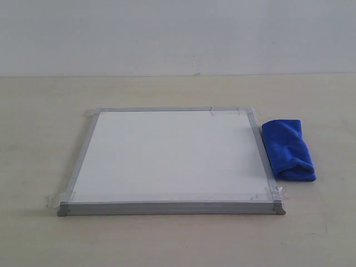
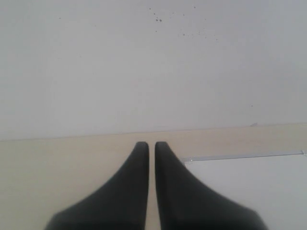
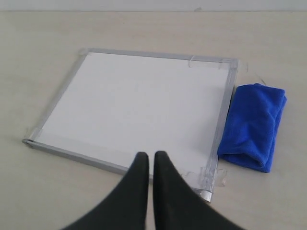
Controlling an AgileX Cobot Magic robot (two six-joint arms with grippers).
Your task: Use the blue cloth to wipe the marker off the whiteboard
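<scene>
The whiteboard [image 1: 167, 158] lies flat on the table, grey-framed with tape bits at its corners; its face looks plain white and no marker line shows in any view. The blue cloth [image 1: 289, 149] lies folded on the table just off the board's right edge, also seen as the blue cloth [image 3: 254, 125] beside the whiteboard [image 3: 139, 108]. My right gripper [image 3: 151, 155] is shut and empty, held high, short of the board's near edge. My left gripper [image 2: 151, 144] is shut and empty, held well above table height and pointing level. Neither gripper appears in the exterior view.
The beige table [image 1: 178, 239] extends round the board on all sides. A pale wall [image 1: 178, 33] rises behind the table's far edge. Small dark specks mark the wall [image 2: 158, 19] in the left wrist view.
</scene>
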